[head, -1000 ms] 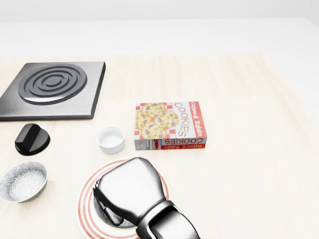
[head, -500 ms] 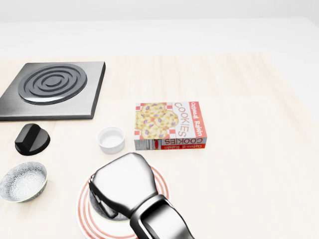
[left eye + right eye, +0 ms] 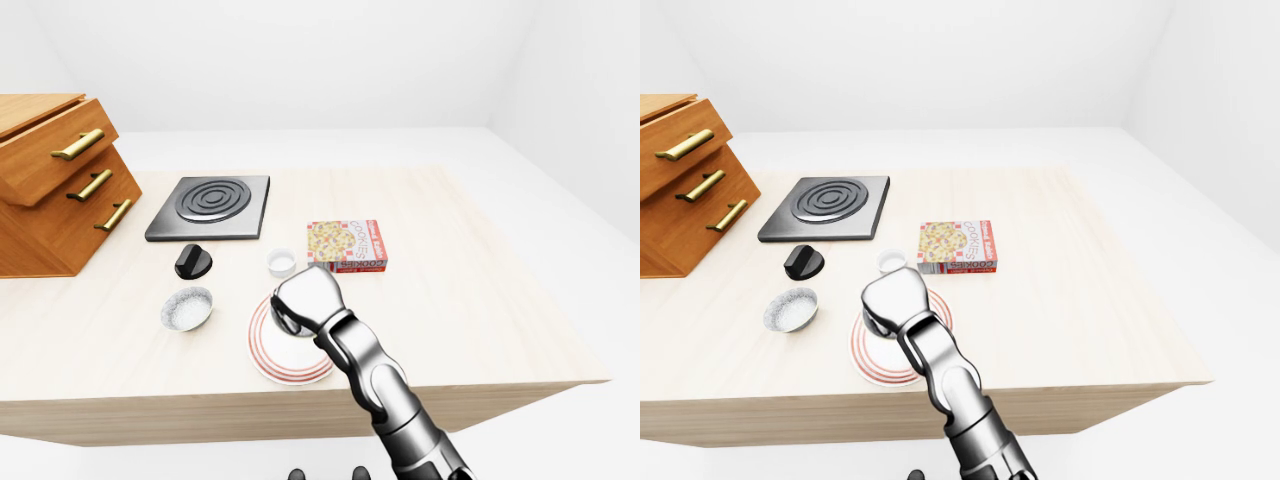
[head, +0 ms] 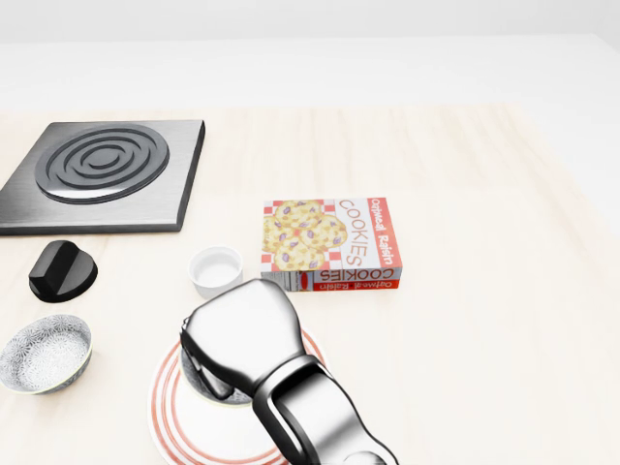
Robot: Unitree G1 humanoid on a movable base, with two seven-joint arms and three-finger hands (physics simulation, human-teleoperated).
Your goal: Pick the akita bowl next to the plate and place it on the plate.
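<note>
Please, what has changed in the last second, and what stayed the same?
The right hand moved a little toward the top of the head view, above the plate, nearer the white cup. Whether it holds anything is hidden. The bowl on the left, cookie box and stove did not move.

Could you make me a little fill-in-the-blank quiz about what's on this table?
1. The robot's right hand is over the red-ringed ____.
2. The box lying flat beside the small white cup is printed with the word ____.
3. The wooden cabinet at the left edge of the left-eye view shows ____ brass handles.
Missing words: plate; COOKIES; three.
</note>
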